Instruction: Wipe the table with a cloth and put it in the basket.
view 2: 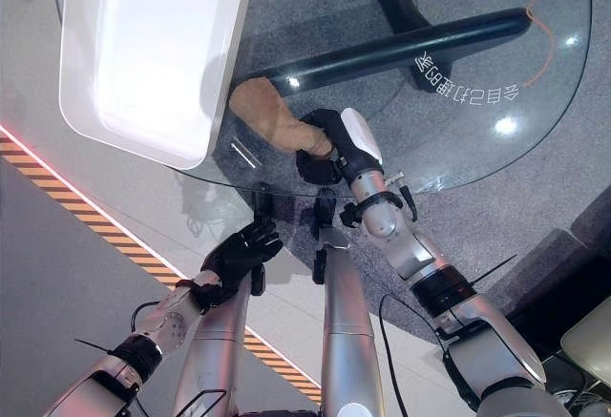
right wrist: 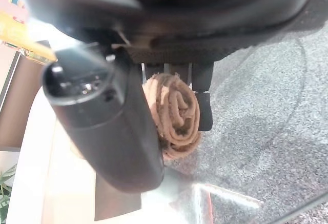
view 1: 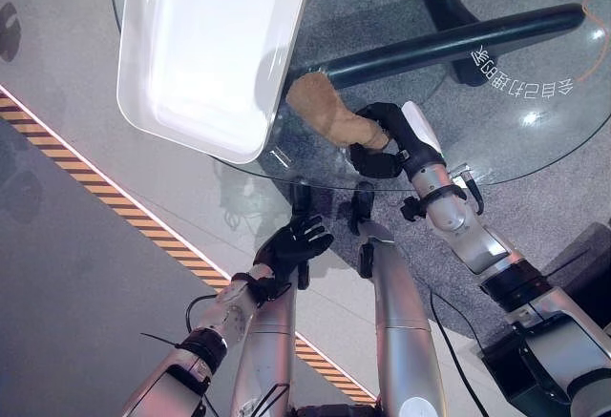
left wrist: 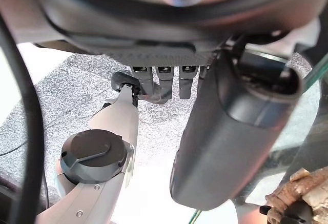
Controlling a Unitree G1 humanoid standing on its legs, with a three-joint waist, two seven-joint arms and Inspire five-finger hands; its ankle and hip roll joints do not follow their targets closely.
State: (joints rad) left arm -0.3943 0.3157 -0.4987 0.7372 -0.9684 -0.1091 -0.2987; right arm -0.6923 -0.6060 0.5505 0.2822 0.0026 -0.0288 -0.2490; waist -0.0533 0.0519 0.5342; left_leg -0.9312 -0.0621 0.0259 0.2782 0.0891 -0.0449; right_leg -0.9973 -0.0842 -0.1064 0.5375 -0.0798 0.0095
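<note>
The right hand (view 1: 389, 140) sits on the round glass table (view 1: 535, 140) with its fingers and thumb curled round a bunched brown cloth (view 1: 325, 112), and in the wrist view the cloth (right wrist: 174, 114) shows as a rolled wad pinched between the dark fingers (right wrist: 204, 108) and the thumb. Gathered into a lump like that, it looks held for carrying or for a short push rather than spread flat for a broad wipe. The cloth's far end lies right at the rim of the white basket (view 1: 191, 121), a shallow tub resting on the table just beside it, so the drop looks to me like 1 short move away. The left hand (view 1: 296, 243) hangs below the table edge, fingers loosely relaxed and holding nothing, seemingly parked out of the way.
</note>
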